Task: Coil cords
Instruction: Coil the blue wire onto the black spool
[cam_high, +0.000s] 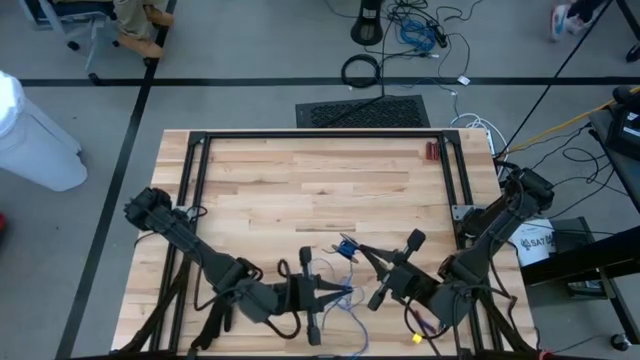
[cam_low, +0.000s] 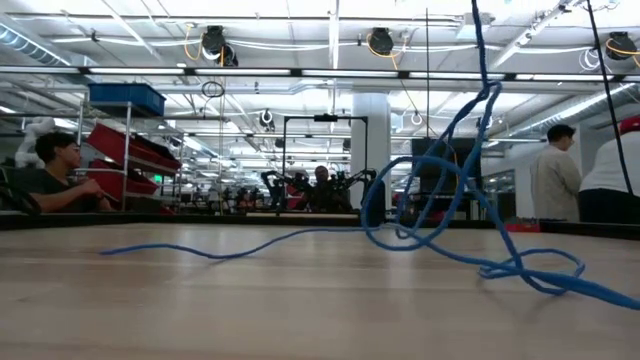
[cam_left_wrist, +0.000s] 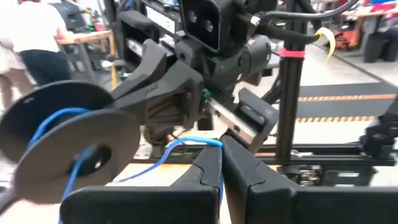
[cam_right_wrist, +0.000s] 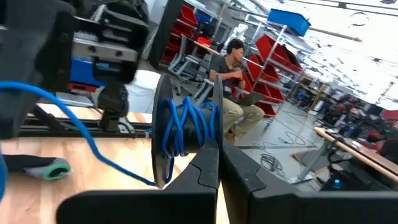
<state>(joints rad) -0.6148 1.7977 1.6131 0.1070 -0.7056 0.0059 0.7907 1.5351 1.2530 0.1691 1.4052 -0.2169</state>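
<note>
A thin blue cord wraps several turns around a dark round spool held in the right claw, its fingers pinched shut on the spool. Most of the cord lies loose in tangled loops on the pale wooden tabletop near its front edge, so coiling looks barely underway. The left claw, also closed, grips the cord nearby.

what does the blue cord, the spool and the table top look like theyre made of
Blue cord: probably a plastic-jacketed wire, smooth and slightly glossy; it holds springy loops.
Spool: dark matte flanges, likely plastic, with the cord wound between them; the material is hard to confirm.
Table top: pale wood, visible as joined strips with grain, with a satin finish.
</note>
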